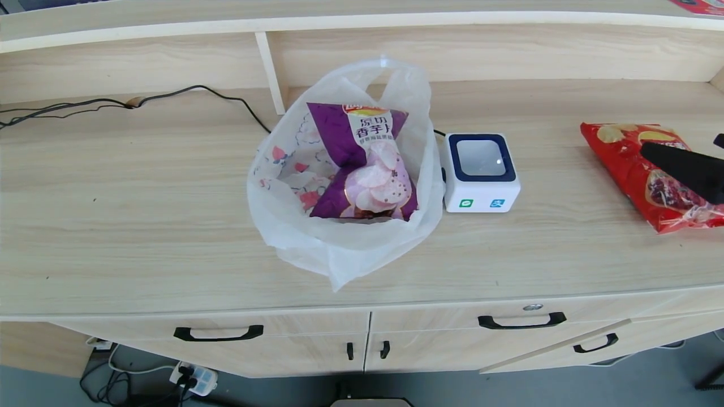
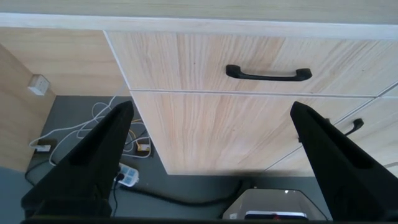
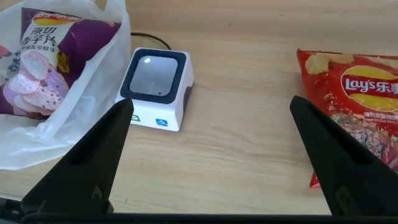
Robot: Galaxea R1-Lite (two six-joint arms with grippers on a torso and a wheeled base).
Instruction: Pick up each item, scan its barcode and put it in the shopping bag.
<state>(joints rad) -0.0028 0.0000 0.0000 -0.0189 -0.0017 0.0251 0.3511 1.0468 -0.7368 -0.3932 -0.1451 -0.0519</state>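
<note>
Purple chip pkt (image 1: 365, 164) lies in shopping bag (image 1: 283, 226); red pkt (image 1: 622, 152), at 3 o'clock of scanner (image 1: 481, 172), not yet scanned, w/ right gripper (image 3: 210, 102) spread apart, empty, prob. hovering just over it; left gripper (image 2: 211, 106) likewise apart.

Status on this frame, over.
Left gripper, right gripper: jaws open, empty. Purple chips in shopping bag; red chips lying by right gripper. Path to scanner clear.

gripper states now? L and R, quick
Left gripper: open, empty.
Right gripper: open, empty, near the red chips.
</note>
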